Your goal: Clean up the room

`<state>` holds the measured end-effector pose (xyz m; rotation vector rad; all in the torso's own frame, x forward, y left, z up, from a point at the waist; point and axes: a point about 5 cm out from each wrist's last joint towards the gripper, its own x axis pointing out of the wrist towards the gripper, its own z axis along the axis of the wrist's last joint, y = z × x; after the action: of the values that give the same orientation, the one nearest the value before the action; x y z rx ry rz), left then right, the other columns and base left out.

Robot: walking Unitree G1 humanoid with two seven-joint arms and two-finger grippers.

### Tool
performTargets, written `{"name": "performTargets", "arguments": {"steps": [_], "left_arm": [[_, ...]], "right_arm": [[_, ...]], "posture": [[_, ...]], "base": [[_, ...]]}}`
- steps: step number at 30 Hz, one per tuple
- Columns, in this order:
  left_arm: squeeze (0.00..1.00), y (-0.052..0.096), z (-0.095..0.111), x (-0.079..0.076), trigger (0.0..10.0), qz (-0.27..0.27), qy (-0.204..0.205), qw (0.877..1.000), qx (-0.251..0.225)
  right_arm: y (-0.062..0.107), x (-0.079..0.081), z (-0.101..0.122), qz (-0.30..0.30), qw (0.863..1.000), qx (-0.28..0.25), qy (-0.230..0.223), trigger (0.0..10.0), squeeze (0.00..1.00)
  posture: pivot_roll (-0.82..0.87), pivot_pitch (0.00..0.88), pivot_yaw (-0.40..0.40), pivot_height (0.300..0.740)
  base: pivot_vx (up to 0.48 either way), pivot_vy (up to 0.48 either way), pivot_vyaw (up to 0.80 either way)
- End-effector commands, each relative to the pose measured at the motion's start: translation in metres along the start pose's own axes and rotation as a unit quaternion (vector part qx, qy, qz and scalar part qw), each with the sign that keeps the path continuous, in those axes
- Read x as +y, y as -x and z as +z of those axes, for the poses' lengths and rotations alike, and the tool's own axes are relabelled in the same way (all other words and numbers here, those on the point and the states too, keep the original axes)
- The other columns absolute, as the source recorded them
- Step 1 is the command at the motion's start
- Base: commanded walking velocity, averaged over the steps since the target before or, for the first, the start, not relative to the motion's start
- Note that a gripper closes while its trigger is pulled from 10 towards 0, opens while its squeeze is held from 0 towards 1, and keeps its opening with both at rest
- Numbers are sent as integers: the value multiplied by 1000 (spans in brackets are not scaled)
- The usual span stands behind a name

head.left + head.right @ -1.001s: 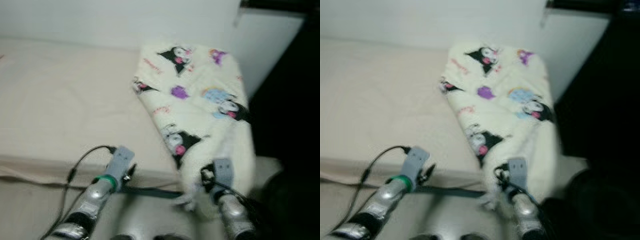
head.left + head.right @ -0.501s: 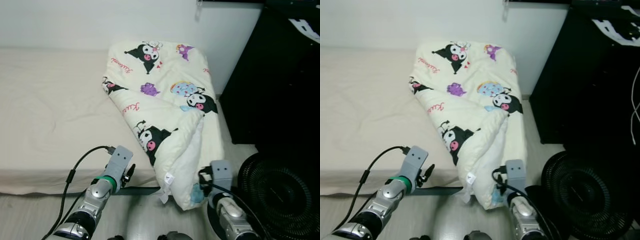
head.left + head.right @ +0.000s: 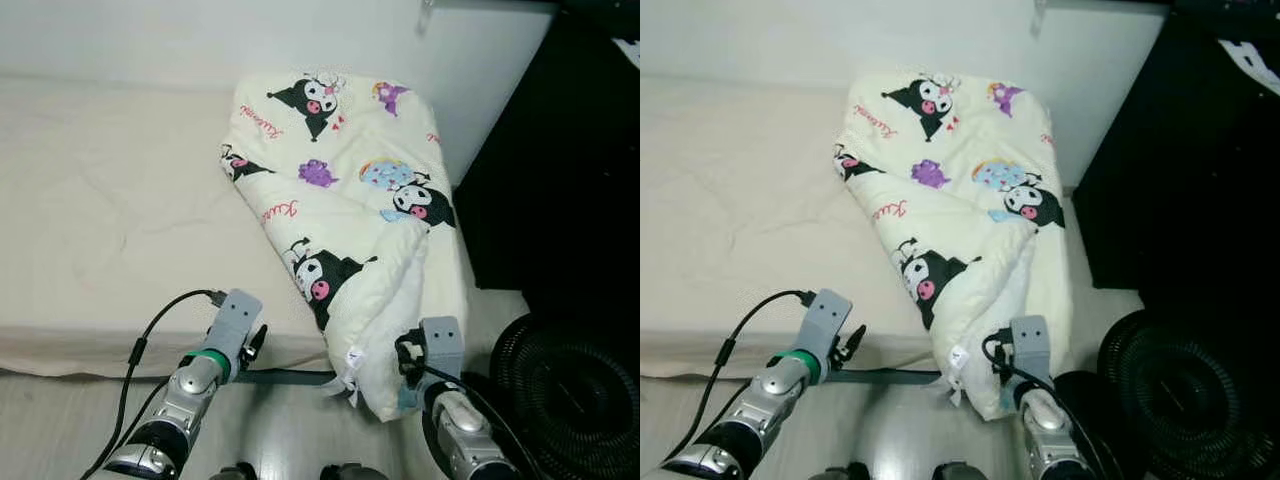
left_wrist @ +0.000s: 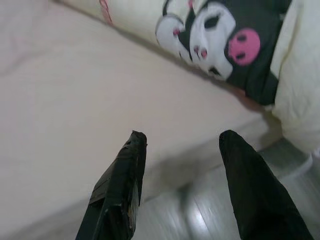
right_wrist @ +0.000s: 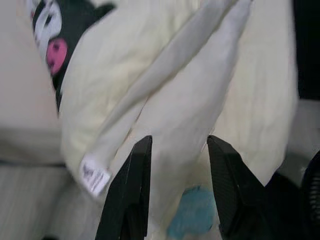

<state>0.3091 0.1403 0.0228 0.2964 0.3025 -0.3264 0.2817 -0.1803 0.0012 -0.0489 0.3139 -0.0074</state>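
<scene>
A folded cream blanket (image 3: 340,200) printed with black cartoon figures lies on the right end of the bed (image 3: 110,220), its front fold hanging over the mattress edge. My right gripper (image 5: 177,140) is open, pointing at that hanging fold close to a white label (image 5: 94,175) and a blue printed patch; I cannot tell whether it touches the cloth. My left gripper (image 4: 182,137) is open and holds nothing, aimed at the mattress's front edge just left of the blanket. Both arms (image 3: 190,385) sit low in front of the bed.
A black floor fan (image 3: 570,380) stands on the pale wood floor (image 3: 60,420) at the right, beside my right arm. A tall black cabinet (image 3: 570,150) rises behind it. The white wall (image 3: 200,40) backs the bed. A dark strip (image 3: 290,377) runs under the mattress edge.
The whole picture has shifted and gone from blurred to sharp, so the camera moved. Both arms have shifted but stay low before the bed edge; the blanket lies as before.
</scene>
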Motion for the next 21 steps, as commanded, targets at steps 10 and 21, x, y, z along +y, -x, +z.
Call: {"name": "performTargets", "arguments": {"steps": [10,21], "left_arm": [[0,-5,51,-15,10000,-54,-19,990,-125],[0,-2,59,-18,10000,-62,-17,988,-142]], "right_arm": [[-3,-17,25,-34,997,-68,-20,10000,0],[-4,-17,27,-38,996,-73,-25,10000,0]], "posture": [[-64,99,51,705],[-61,98,52,665]], "base": [[0,0,0],[0,0,0]]}}
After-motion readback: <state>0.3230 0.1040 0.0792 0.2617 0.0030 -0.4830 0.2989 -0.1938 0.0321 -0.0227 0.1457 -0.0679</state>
